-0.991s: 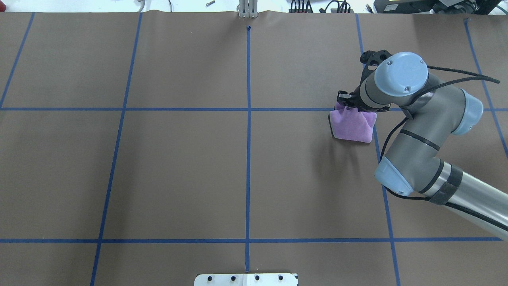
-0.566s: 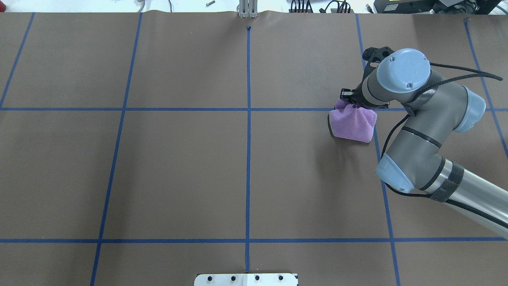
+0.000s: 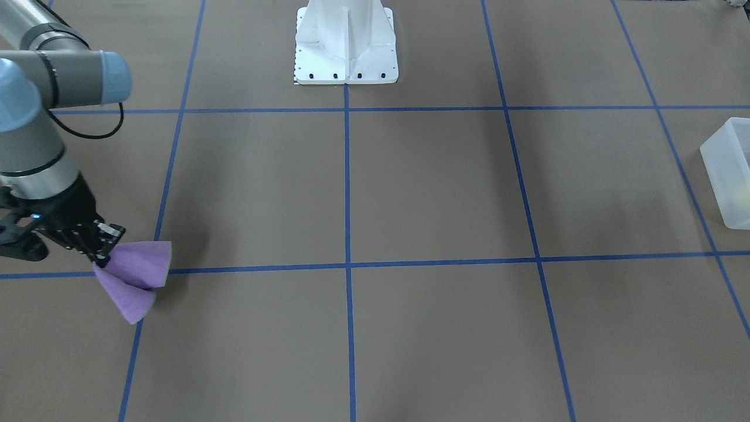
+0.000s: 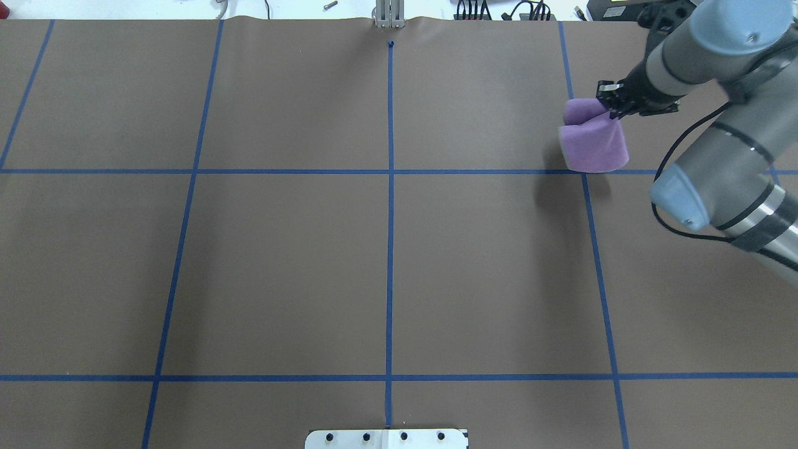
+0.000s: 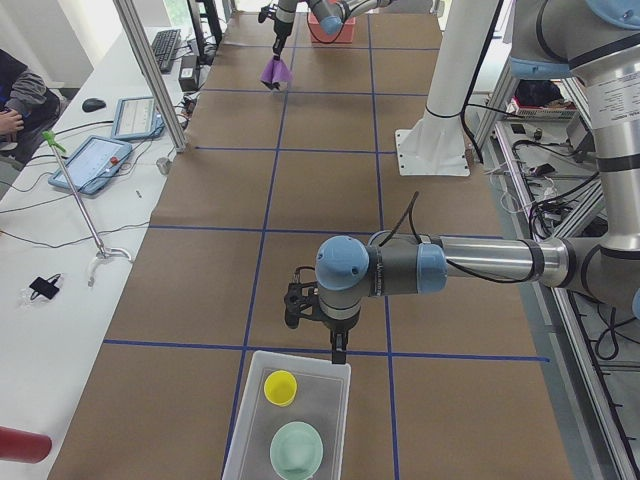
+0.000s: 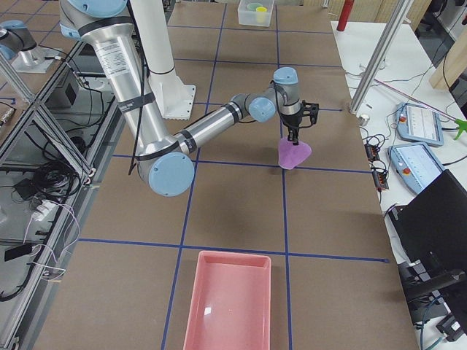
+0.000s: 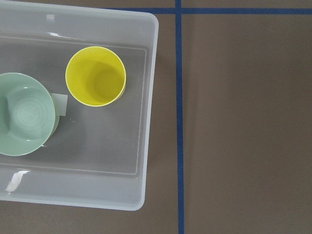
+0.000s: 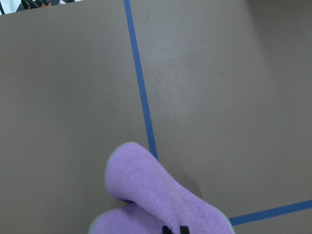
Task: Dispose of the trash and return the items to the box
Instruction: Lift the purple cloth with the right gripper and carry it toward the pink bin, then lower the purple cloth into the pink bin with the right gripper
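Note:
A purple cloth (image 4: pixel 592 142) hangs clear of the table from my right gripper (image 4: pixel 613 105), which is shut on its top edge. The same cloth (image 3: pixel 136 275) dangles from that gripper (image 3: pixel 101 251) at the left of the front-facing view, and it fills the bottom of the right wrist view (image 8: pixel 156 195). The frosted-white box (image 7: pixel 150 97) holds the yellow cup (image 7: pixel 96 75) and the mint-green bowl (image 7: pixel 24 119), side by side and upright. My left gripper (image 5: pixel 340 352) hovers over the box's near rim (image 5: pixel 300 360); I cannot tell whether it is open or shut.
A pink tray (image 6: pixel 228 299) lies at the table end on my right, beyond the cloth. The white robot pedestal (image 3: pixel 345 44) stands at the table's middle edge. Blue tape lines grid the brown table. Tablets and cables lie on the side bench (image 5: pixel 95 160).
The right gripper has lifted the purple cloth off the table and carried it up and toward the far right of the overhead view.

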`<state>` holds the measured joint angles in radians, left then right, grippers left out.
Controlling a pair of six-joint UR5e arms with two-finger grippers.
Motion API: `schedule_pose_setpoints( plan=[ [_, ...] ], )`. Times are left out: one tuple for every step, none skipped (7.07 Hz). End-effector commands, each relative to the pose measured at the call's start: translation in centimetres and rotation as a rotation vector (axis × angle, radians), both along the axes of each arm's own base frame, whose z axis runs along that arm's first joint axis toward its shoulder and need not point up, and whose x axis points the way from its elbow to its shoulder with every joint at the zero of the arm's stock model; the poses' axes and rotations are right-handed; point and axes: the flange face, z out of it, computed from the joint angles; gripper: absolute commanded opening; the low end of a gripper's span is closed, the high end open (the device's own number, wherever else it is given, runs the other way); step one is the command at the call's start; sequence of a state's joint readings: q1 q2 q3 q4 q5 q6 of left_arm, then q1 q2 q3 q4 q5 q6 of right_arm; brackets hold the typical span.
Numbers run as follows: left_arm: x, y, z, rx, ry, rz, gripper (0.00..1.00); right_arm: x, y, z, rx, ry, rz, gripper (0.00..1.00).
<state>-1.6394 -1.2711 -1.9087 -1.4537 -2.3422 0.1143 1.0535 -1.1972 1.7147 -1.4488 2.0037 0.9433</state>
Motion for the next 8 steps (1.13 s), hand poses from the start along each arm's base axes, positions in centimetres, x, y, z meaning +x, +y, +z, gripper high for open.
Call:
schedule_pose_setpoints(
  plan=[
    [-0.2,0.1,0.1,-0.012,-0.036,-0.002,0.98,12.9,-1.2,4.7,0.038,0.029,-0.137,0.0],
    [-0.2,0.0,0.0,-0.008,-0.036,0.0,0.98,19.7,0.1,8.3,0.06,0.027,-0.193,0.0],
    [-0.2,0.0,0.0,-0.007,-0.036,0.002,0.98,26.2,2.4,12.2,0.075,0.014,-0.219,0.0],
    [-0.2,-0.1,-0.1,-0.004,-0.04,0.002,0.98,31.1,4.7,15.3,0.075,0.031,-0.226,0.0],
    [-0.2,-0.3,-0.2,-0.001,-0.04,0.002,0.98,34.7,7.1,18.1,0.072,0.058,-0.245,0.0],
    [-0.2,-0.3,-0.2,0.0,-0.04,0.002,0.98,38.2,10.4,21.1,0.079,0.07,-0.254,0.0],
    [-0.2,-0.4,-0.3,0.002,-0.04,0.002,0.98,40.0,13.7,24.0,0.068,0.07,-0.262,0.0],
    [-0.2,-0.4,-0.3,0.005,-0.039,0.002,0.98,40.8,17.7,27.5,0.056,0.073,-0.293,0.0]
  ],
)
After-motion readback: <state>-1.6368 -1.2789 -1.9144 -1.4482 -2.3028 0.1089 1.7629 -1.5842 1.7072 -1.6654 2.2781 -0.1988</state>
